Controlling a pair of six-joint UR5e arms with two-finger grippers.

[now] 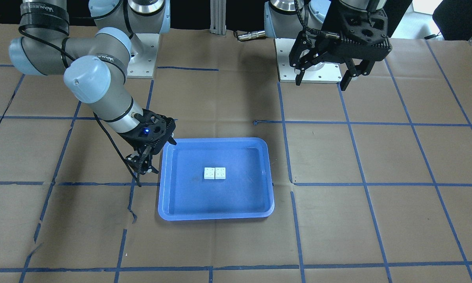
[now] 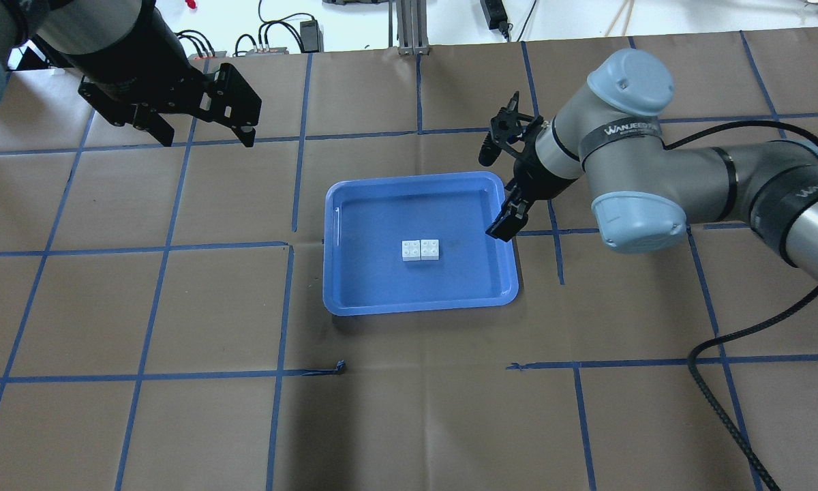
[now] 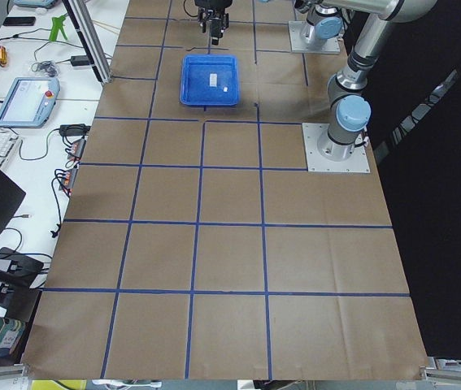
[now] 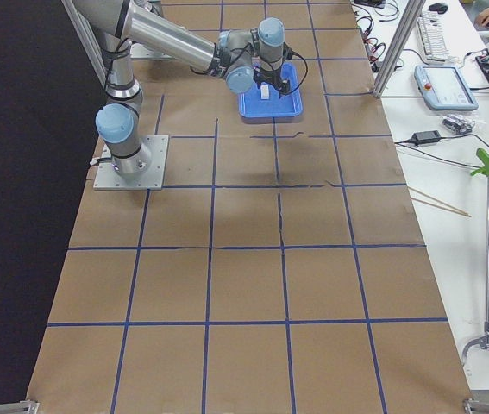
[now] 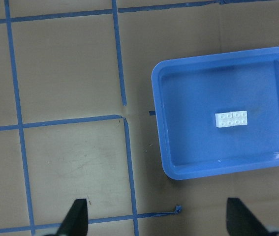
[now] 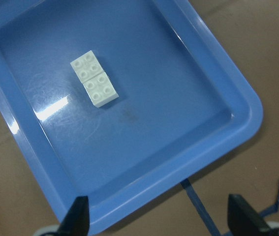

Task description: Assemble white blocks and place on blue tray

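Note:
The two white blocks (image 2: 420, 249) lie side by side, touching, studs up, in the middle of the blue tray (image 2: 419, 305). They also show in the front view (image 1: 215, 173), the left wrist view (image 5: 232, 119) and the right wrist view (image 6: 94, 85). My right gripper (image 2: 498, 187) is open and empty, hovering over the tray's edge on my right side (image 1: 157, 154). My left gripper (image 2: 204, 135) is open and empty, raised high, far from the tray at the back left (image 1: 322, 78).
The tray (image 1: 216, 215) sits mid-table on brown paper marked with blue tape lines (image 2: 170, 245). The arm bases (image 1: 306, 74) stand along the robot's side. A black cable (image 2: 722, 382) trails from the right arm. A desk with equipment (image 3: 27, 97) runs along the table's side opposite the arm bases.

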